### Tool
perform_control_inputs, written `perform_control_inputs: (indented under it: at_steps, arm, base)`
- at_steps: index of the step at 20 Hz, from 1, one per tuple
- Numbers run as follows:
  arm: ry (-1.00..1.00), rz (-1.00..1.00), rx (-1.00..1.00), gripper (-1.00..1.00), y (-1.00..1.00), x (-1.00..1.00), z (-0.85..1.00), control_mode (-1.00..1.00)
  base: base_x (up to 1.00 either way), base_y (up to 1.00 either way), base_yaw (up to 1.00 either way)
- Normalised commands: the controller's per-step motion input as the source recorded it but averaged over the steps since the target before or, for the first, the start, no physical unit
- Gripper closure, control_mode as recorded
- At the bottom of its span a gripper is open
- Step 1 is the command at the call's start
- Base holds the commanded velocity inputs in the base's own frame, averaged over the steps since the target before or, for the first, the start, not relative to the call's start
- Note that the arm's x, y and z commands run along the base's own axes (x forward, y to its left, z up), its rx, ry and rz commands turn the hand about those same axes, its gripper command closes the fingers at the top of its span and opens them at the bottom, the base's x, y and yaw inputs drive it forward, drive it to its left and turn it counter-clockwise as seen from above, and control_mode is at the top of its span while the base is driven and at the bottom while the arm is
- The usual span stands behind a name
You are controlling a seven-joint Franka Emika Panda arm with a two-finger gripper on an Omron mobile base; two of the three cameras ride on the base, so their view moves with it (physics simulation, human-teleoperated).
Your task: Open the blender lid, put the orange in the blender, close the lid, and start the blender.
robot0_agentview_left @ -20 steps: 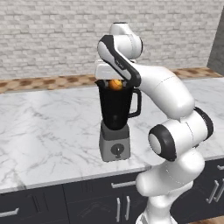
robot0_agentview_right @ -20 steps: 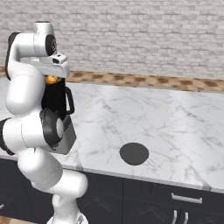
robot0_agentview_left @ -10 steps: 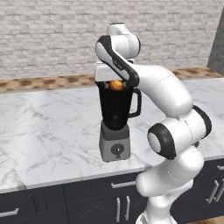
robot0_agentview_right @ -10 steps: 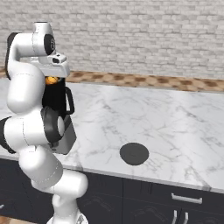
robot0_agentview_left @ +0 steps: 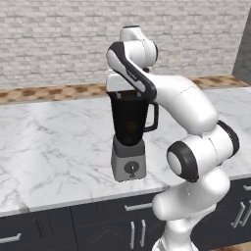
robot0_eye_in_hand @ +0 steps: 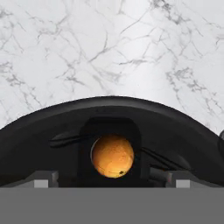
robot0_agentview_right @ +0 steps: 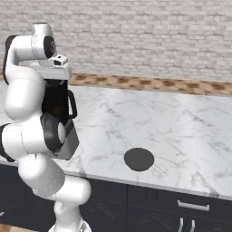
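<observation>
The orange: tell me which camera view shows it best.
The hand view: the orange sits in plain sight down inside the blender jar. In the left base view it is a faint glow through the dark jar; in the right base view I cannot make it out.

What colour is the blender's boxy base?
Grey, with a dark round dial on its front; the boxy blender base shows best in the left base view.

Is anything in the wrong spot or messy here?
Only one thing: the blender lid lies flat on the counter, well away from the blender, so the jar stands open. The orange sits down inside the jar. Nothing looks spilled or broken.
</observation>
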Motion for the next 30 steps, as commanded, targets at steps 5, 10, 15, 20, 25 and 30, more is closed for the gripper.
perform_control_inputs:
  at_steps: [5,10,15,20,25,30]
  arm:
    - [-0.14,0.01,0.00,-1.00,0.00,-0.02,0.02,-1.00]
    - [-0.08,0.00,0.00,-1.00,-0.04,0.00,0.44,-1.00]
    - [-0.25,0.00,0.00,-1.00,-0.32,-0.31,0.90,-1.00]
    - [-0.27,0.04,0.00,-1.00,-0.28,-0.48,0.71,-1.00]
    - [-0.18,0.00,0.02,-1.00,-0.84,-0.58,-0.55,-1.00]
    - [-0.14,0.00,0.09,-1.00,-1.00,-0.55,-1.00,-1.00]
  base:
    - [0.00,0.00,0.00]
    - [0.00,0.00,0.00]
    - [0.00,0.00,0.00]
    - [0.00,0.00,0.00]
    - [0.00,0.00,0.00]
    - [0.00,0.00,0.00]
